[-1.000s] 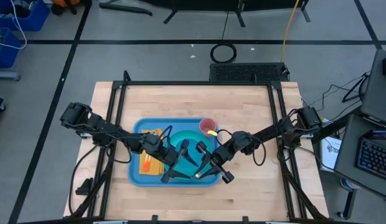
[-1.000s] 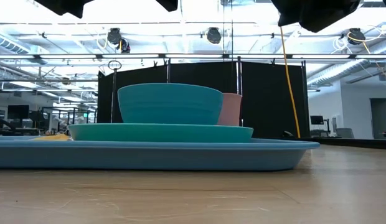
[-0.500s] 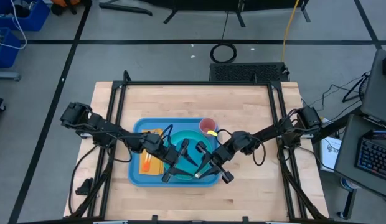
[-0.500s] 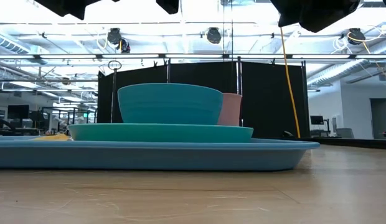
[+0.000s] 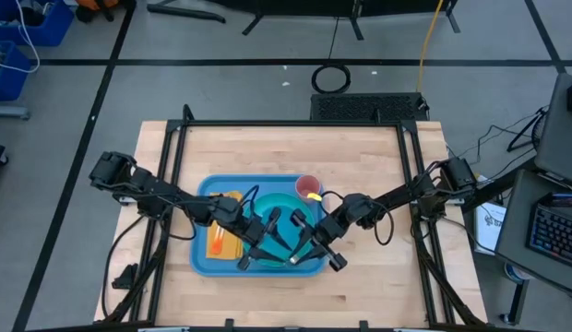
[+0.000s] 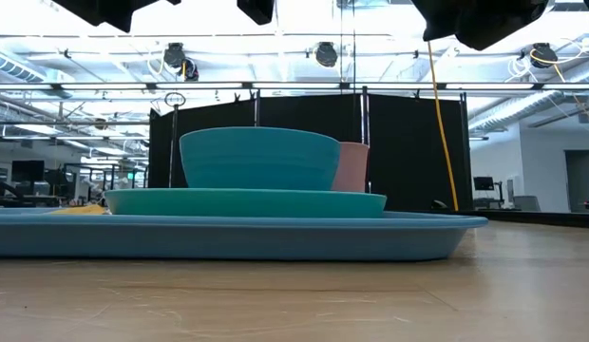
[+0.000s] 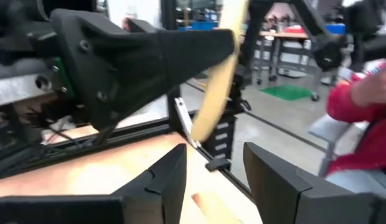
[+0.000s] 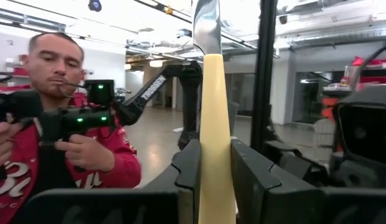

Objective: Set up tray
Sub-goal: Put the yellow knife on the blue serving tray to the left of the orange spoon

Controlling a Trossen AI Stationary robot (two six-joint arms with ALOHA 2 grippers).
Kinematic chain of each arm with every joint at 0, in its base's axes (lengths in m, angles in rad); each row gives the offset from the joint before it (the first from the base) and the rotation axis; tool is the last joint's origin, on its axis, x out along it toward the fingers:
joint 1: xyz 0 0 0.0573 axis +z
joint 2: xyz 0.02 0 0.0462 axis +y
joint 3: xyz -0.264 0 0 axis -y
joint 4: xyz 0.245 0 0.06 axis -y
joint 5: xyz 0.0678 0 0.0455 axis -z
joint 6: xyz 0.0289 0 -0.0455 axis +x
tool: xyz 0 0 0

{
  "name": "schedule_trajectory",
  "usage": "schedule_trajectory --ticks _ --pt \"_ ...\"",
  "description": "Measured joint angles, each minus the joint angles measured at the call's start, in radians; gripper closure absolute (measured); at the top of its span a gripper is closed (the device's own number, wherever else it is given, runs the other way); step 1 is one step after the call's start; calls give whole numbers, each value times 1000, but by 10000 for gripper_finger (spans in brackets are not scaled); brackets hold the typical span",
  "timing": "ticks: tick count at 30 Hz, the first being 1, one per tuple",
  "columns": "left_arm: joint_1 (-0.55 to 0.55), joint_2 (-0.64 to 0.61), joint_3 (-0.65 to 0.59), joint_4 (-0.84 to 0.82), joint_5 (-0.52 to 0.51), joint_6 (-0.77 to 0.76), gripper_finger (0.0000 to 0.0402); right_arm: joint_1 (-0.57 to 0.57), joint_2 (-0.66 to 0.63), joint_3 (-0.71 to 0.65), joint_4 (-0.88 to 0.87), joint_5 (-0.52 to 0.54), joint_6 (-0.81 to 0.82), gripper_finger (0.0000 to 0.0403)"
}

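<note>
From above, the light-blue tray (image 5: pixel 258 235) sits on the near half of the bench (image 5: pixel 360 157), carrying a plate (image 5: pixel 284 221) with a bowl, an orange napkin (image 5: pixel 221 242) at its left end and a pink cup (image 5: pixel 307 187) at its far right corner. Both arms meet over the plate: the left hand (image 5: pixel 252 259) and the right hand (image 5: pixel 300 254) come close together near the tray's front rim. From bench level, the bowl (image 6: pixel 259 159) rests on the plate, the cup stands behind, and both arms hang dark overhead. The left wrist camera shows that hand's fingers (image 7: pixel 274 180) part open, with the cream handle of a knife (image 7: pixel 213 93) slanting just beyond them, gripped by the other arm. The right wrist camera shows its hand (image 8: pixel 215 168) clamped on that knife, blade up; a person in red (image 8: pixel 62 143) stands beyond. This looks like a handover; I'd want the left fingers firmly closed on the handle before the right lets go.
</note>
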Motion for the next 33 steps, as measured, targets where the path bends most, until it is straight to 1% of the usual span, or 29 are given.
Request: schedule_trajectory --ticks 2,8,12,16,22,26,29,33 --pt "0 0 0 -2 35 7 233 0 0 0 0 -35 9 353" --pt "10 0 0 -2 80 8 208 0 0 0 6 -40 14 353" --pt "11 0 0 -20 83 4 198 0 0 0 40 -39 20 353" --pt "10 0 -1 -72 69 4 202 -4 0 0 63 -40 20 353" --pt "10 0 -1 -69 75 4 210 -23 26 35 36 -41 49 353" --pt "11 0 -1 -78 76 13 209 -26 80 98 6 -69 71 353" --pt "11 0 -1 -79 76 15 211 -33 119 147 4 -116 85 353" --pt "6 -1 -2 -85 80 11 208 -38 142 177 9 -166 114 353"
